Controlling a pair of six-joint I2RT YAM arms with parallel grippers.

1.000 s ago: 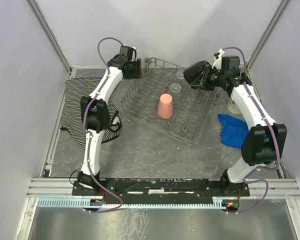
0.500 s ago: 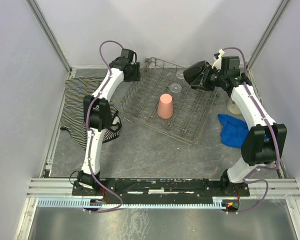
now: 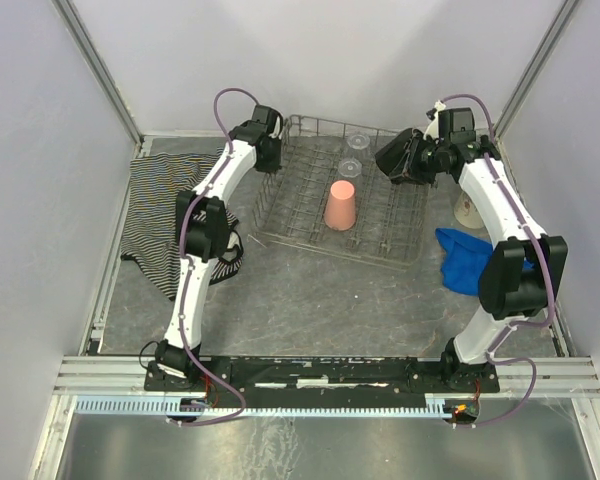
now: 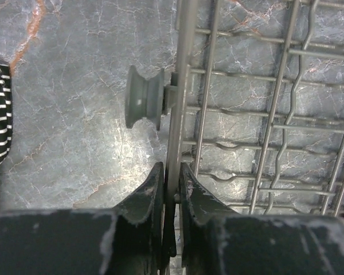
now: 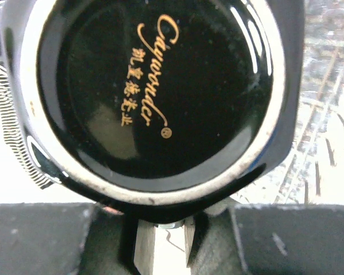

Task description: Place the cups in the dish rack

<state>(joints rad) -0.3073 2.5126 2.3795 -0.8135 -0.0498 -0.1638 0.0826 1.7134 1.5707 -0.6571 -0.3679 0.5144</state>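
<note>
The grey wire dish rack (image 3: pixel 280 235) lies at the back of the table. A salmon-pink tumbler (image 3: pixel 340 205) stands upside down in it, and two small clear glasses sit further back. My left gripper (image 3: pixel 271 153) is shut on the rack's left side wire; the left wrist view shows that wire (image 4: pixel 182 57) pinched between the fingers of the left gripper (image 4: pixel 172 175). My right gripper (image 3: pixel 421 160) holds the black mug (image 3: pixel 395 160) tilted over the rack's right rear part. The mug's base (image 5: pixel 155 97) with gold lettering fills the right wrist view. The cream floral mug (image 3: pixel 469 211) stands right of the rack, partly behind the right arm.
A striped cloth (image 3: pixel 155 215) lies left of the rack and a blue cloth (image 3: pixel 465 258) lies at the right front. A small grey roller (image 4: pixel 144 105) sticks out from the rack's side wire. Walls enclose the table at the back and on both sides.
My left gripper has shut on the rack's side wire. The rack has swung round and now sits squarer to the table; the pink tumbler moved with it. The right arm kept hold of the mug.
</note>
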